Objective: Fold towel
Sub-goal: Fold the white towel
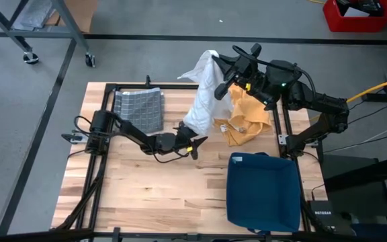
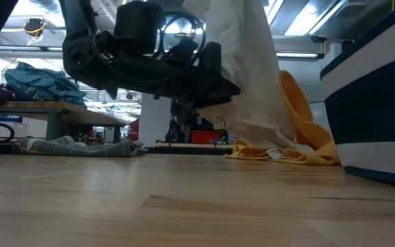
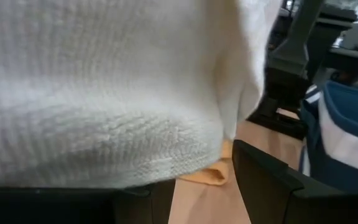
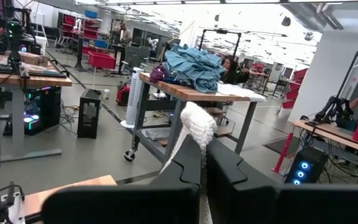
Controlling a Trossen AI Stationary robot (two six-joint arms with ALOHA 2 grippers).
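Two grippers: our right gripper (image 1: pixel 215 69) pinches the white towel (image 1: pixel 203 94) aloft; our left gripper (image 1: pixel 192 142), jaws parted, reaches its lower edge.

The white towel (image 1: pixel 203 94) hangs lifted above the worktop, drawn up to a bunched peak at its top corner and draping down in long vertical folds. Its lower edge reaches the wood near the yellow cloth, and its knit weave shows close up in the left wrist view.

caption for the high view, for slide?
Right pincer lifts white towel; left pincer open at its lower edge.
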